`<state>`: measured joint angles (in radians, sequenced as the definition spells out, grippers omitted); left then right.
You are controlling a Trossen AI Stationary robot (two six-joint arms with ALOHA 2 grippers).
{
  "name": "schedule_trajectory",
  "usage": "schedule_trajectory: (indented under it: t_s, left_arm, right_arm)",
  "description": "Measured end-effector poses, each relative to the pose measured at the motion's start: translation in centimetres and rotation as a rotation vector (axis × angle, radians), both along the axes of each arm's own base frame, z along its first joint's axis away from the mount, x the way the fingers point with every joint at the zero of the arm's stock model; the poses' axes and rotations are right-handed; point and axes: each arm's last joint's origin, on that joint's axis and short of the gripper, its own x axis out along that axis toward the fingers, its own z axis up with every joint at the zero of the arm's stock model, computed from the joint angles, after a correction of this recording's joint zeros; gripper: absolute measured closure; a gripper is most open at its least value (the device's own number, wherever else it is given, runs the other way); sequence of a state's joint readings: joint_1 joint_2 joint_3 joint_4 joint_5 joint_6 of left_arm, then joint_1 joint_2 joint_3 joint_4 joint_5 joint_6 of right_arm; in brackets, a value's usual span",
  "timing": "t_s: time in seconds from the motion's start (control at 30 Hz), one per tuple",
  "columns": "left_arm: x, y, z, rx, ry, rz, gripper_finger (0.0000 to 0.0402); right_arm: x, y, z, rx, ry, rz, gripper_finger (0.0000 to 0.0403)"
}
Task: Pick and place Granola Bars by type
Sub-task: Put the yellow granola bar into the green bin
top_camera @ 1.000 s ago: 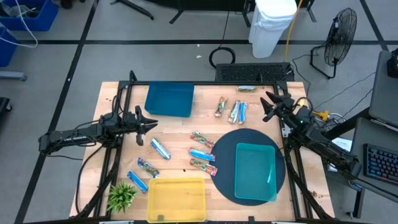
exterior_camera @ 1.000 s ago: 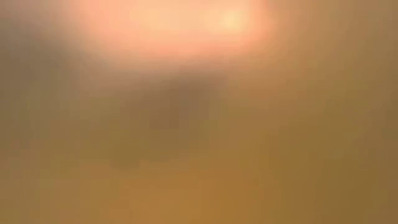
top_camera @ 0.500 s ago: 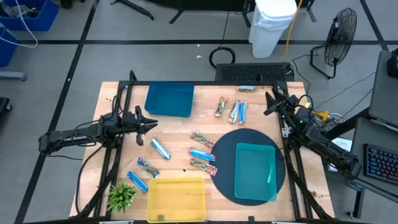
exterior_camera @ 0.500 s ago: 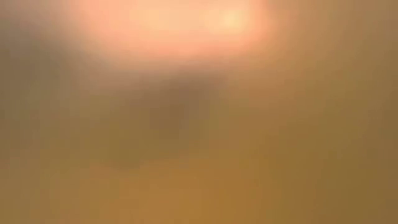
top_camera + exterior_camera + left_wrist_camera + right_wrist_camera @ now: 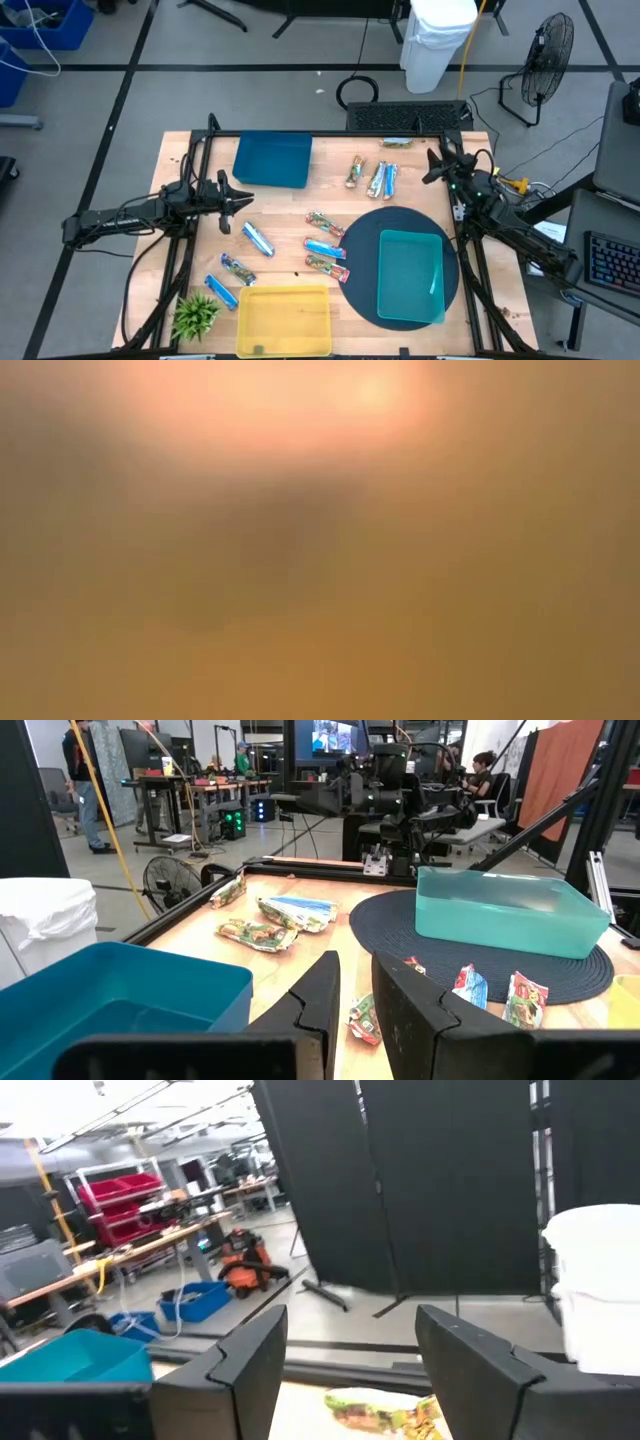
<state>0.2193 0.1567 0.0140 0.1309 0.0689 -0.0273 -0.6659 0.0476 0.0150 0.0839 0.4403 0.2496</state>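
On the wooden tabletop (image 5: 180, 160), the granola bars (image 5: 325, 245) lie loose in three groups. Three sit at the far side between the dark blue tray (image 5: 273, 160) and the right arm, with one more bar (image 5: 397, 142) close to the far edge. Three more lie at the middle, just beside the round dark mat (image 5: 362, 245). A blue-silver bar (image 5: 258, 238) lies near the left hand, and two further bars lie near the small green plant (image 5: 196, 314), beside the yellow tray (image 5: 285, 320). A teal tray (image 5: 410, 276) rests on the mat, and no bar shows in any tray from above.

The left hand (image 5: 240, 196) hovers at the tabletop's left side, between the dark blue tray and the blue-silver bar, its fingers (image 5: 325, 990) a narrow gap apart and holding nothing. The right hand (image 5: 438, 162) sits at the far right corner, near the three far bars; its fingers (image 5: 255, 1355) stand wide apart and empty, with a wrapped bar (image 5: 385, 1410) lying just beyond them in its wrist view. The low view is probably blocked, since it shows only an orange blur.
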Motion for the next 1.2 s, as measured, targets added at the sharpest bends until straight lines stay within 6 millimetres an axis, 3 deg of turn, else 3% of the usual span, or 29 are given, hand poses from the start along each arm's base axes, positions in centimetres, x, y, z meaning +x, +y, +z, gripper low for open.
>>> schedule_trajectory:
  t_s: [0.17,0.33,0.47,0.6,0.67,0.77,0.9,1.07,1.2]
  left_arm:
    - [0.0,0.0,0.0,0.000,0.000,0.000,0.0332]
    - [0.0,0.0,0.0,0.000,0.000,0.000,0.0332]
    - [0.0,0.0,0.0,0.000,0.000,0.000,0.0332]
    - [0.0,0.0,0.0,0.000,0.000,0.000,0.0332]
    - [0.0,0.0,0.0,0.000,0.000,0.000,0.0332]
    - [0.0,0.0,0.0,0.000,0.000,0.000,0.0332]
    - [0.0,0.0,0.0,0.000,0.000,0.000,0.0332]
    - [0.0,0.0,0.0,0.000,0.000,-0.006,0.0332]
    - [0.0,0.0,0.0,0.000,0.000,-0.006,0.0332]
  right_arm:
    - [0.1,-0.1,-0.2,0.021,0.004,0.002,0.0191]
    - [0.6,0.0,-0.4,0.021,0.062,0.136,0.0213]
    - [1.0,0.0,-0.1,-0.012,0.067,0.238,0.0274]
    - [1.5,-0.1,-0.1,-0.013,0.114,0.320,0.0368]
    - [1.9,-0.3,1.3,-0.027,0.160,0.339,0.0393]
    - [2.6,-0.9,4.4,-0.054,0.208,0.333,0.0395]
    - [4.5,-2.7,7.7,0.019,0.449,0.273,0.0402]
    - [7.0,-7.5,11.4,0.143,0.765,0.059,0.0402]
    - [8.5,-11.9,10.9,0.381,0.815,0.190,0.0403]
